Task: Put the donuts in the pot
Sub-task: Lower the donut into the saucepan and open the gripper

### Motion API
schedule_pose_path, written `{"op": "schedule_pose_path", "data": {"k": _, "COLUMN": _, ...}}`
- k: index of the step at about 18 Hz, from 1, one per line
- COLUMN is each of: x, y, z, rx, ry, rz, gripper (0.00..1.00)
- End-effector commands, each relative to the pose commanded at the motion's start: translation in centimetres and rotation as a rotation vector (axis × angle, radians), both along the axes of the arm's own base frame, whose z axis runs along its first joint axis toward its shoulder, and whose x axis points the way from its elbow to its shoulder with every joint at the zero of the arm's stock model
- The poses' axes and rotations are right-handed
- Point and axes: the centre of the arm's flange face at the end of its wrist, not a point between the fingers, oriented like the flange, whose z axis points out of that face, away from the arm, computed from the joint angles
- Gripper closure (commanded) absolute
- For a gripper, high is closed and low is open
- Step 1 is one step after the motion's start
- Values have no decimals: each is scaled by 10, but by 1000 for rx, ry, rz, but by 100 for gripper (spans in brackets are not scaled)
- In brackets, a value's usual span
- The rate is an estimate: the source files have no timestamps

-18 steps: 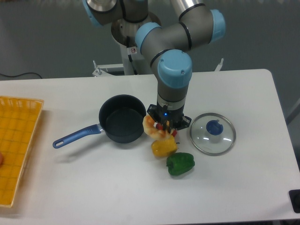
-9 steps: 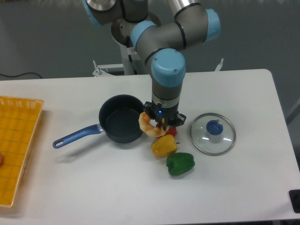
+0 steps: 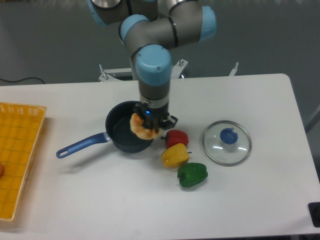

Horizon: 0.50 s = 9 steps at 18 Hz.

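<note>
The donut (image 3: 140, 128), orange-tan with pale patches, hangs in my gripper (image 3: 148, 127), which is shut on it. It is held above the right part of the dark pot (image 3: 125, 134), just over the rim. The pot's long blue handle (image 3: 82, 145) points to the lower left. My fingertips are mostly hidden by the gripper body and the donut.
A red pepper (image 3: 176, 138), a yellow pepper (image 3: 174, 155) and a green pepper (image 3: 192, 174) lie right of the pot. A glass lid with a blue knob (image 3: 227, 142) rests further right. A yellow basket (image 3: 17, 152) stands at the left table edge.
The arm has carried the donut leftward from beside the peppers to over the pot's right side. The red pepper, hidden before, is now uncovered.
</note>
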Motion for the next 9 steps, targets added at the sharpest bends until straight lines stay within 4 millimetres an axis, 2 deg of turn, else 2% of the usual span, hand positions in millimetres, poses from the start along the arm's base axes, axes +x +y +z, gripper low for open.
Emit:
{"op": "schedule_pose_path", "data": {"k": 4, "x": 27, "y": 9, "z": -4, "rx": -17, "ry": 5, "rz": -41, "gripper": 74}}
{"op": "schedule_pose_path", "data": {"k": 9, "x": 39, "y": 12, "z": -16, "rx": -69, "ry": 36, "rz": -81, "gripper": 74}}
